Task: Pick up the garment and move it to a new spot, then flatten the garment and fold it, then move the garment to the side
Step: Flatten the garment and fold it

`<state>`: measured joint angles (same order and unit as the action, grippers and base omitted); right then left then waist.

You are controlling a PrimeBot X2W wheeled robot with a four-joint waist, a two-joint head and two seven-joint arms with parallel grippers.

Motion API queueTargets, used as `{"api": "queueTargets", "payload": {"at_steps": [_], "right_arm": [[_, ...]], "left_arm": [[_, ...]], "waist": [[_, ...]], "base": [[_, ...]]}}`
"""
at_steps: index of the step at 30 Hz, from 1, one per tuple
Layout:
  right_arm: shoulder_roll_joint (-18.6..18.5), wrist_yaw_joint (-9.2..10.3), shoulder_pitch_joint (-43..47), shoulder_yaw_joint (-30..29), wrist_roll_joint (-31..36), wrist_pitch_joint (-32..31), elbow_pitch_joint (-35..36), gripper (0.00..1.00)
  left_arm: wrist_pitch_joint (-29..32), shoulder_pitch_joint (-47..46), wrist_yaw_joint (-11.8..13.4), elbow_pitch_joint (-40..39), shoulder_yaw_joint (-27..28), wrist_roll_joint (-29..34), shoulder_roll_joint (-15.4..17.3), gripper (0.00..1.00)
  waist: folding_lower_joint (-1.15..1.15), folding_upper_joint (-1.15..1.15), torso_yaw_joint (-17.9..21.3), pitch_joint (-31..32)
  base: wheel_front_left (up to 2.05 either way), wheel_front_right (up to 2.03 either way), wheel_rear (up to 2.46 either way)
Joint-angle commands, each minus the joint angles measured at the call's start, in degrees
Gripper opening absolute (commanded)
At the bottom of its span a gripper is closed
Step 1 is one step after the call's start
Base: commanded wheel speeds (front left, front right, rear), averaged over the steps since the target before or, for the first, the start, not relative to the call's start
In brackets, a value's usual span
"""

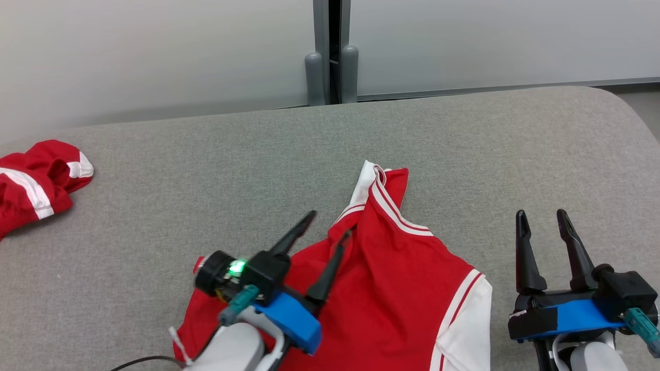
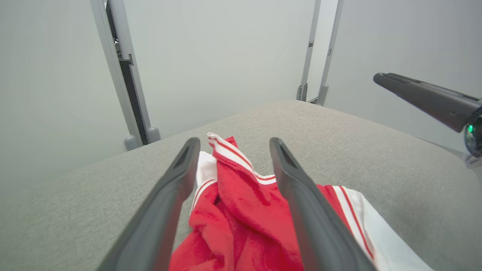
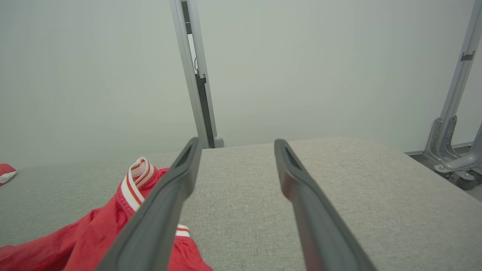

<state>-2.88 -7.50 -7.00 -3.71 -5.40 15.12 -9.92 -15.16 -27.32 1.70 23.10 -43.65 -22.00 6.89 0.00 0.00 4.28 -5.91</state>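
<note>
Head view: the garment [image 1: 402,288] lies crumpled at the near edge of the surface [image 1: 464,144], midway along. The left end effector [image 1: 329,225] is released and poised over its raised ridge. The right end effector [image 1: 541,216] is released over bare surface beside it. Left wrist view: the ridge lies between the spread fingers [image 2: 165,210]; pinching there would likely gather several layers and lock the crease. Right wrist view: a second garment [image 3: 4,173] at the left edge could be grabbed by mistake.

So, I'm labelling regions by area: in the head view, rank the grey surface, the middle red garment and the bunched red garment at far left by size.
1. grey surface
2. middle red garment, partly under the left hand and cropped below
3. bunched red garment, though farther off and cropped
</note>
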Motion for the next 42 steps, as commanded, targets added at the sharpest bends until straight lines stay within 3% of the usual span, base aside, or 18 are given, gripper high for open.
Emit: {"api": "queueTargets", "payload": {"at_steps": [1,8,16,23,33,40,41,42], "right_arm": [[0.00,0.02,0.54,-0.14,-0.26,0.05,0.24,1.00],[0.01,0.02,0.91,-0.41,-0.01,0.04,0.39,1.00],[0.01,0.02,0.54,-0.25,0.37,0.05,0.43,1.00],[0.01,0.02,0.35,-0.12,0.92,0.05,0.36,1.00],[0.01,0.02,-0.75,0.83,1.49,0.05,-0.03,1.00],[-0.12,0.02,-1.20,0.93,1.50,0.05,-0.21,1.00],[-0.12,0.02,-1.25,0.89,1.51,0.05,-0.17,1.00],[-0.12,0.02,-1.19,0.86,1.52,0.05,-0.09,1.00]], "left_arm": [[0.01,1.77,0.69,-0.44,3.02,0.47,1.71,1.00],[0.01,7.31,2.00,-0.95,12.39,0.58,5.68,1.00],[0.00,13.32,1.33,0.00,19.48,1.23,7.12,1.00],[0.00,15.66,-0.85,3.88,21.81,1.31,5.65,1.00],[0.00,11.77,-4.89,12.93,23.92,2.91,2.62,1.00],[0.01,8.88,-6.28,19.70,24.20,4.12,1.85,1.00],[0.00,8.48,-6.46,20.25,24.30,4.25,1.72,0.31],[0.00,7.96,-6.76,20.26,24.32,4.66,1.86,0.00]], "waist": [[0.00,0.00,-0.42,-0.01],[0.00,0.00,-1.54,-0.27],[0.00,0.00,-2.51,-0.79],[0.00,0.00,-3.06,-1.38],[0.00,0.00,-2.21,-2.17],[0.00,0.00,-1.27,-2.44],[0.00,0.00,-1.21,-2.48],[0.00,0.00,-1.18,-2.54]], "base": [[0.00,0.00,0.00],[0.00,0.00,0.00],[0.00,0.00,0.00],[0.00,0.00,0.00],[0.00,0.00,0.00],[0.00,0.00,0.00],[0.00,0.00,0.00],[0.00,0.00,0.00]]}}
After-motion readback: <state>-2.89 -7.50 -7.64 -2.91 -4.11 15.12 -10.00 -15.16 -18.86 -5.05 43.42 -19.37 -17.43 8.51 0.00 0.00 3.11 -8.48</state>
